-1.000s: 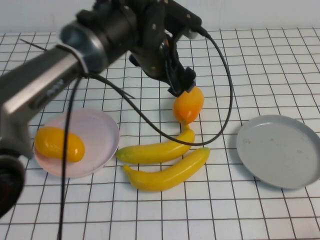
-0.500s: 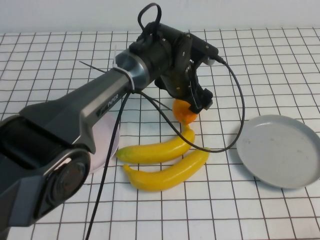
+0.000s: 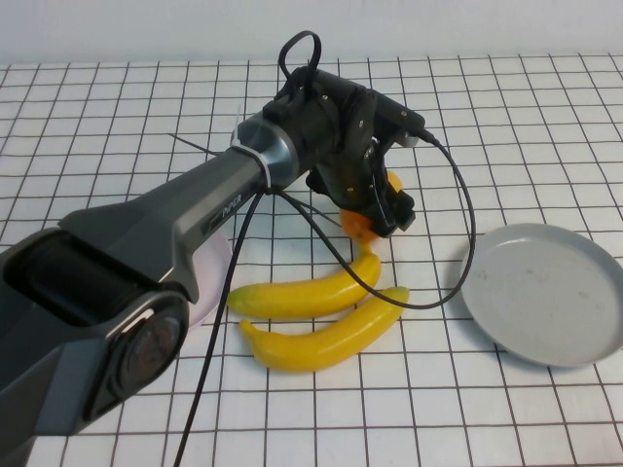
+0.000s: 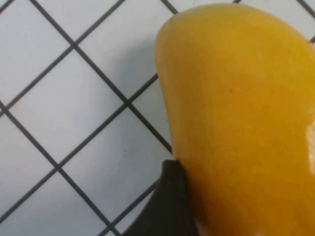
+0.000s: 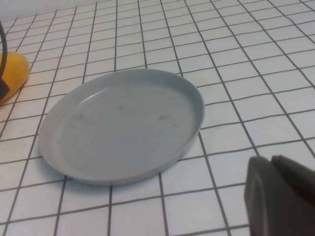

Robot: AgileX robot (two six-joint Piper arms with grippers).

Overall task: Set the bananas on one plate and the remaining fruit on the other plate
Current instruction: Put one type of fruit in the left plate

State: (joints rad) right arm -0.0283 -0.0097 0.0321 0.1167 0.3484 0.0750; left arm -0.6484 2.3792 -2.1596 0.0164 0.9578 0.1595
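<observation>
My left gripper (image 3: pixel 378 209) is down over an orange-yellow fruit (image 3: pixel 361 226) at the table's middle, jaws open around it; one dark finger (image 4: pixel 170 206) lies against the fruit's side (image 4: pixel 236 113). Two bananas (image 3: pixel 307 292) (image 3: pixel 326 338) lie side by side just in front of that fruit. The grey plate (image 3: pixel 545 292) sits empty at the right. The pink plate (image 3: pixel 212 277) shows only as a sliver behind my left arm; the second fruit is hidden. My right gripper (image 5: pixel 271 162) is shut and empty beside the grey plate (image 5: pixel 123 128).
My left arm (image 3: pixel 195 224) reaches across the table's left half, its black cable (image 3: pixel 458 243) looping over the bananas' far ends. The table is white with a black grid (image 3: pixel 545 126).
My left arm swung in over the pink plate and hid it and the fruit on it. The left gripper came down around the fruit by the bananas.
</observation>
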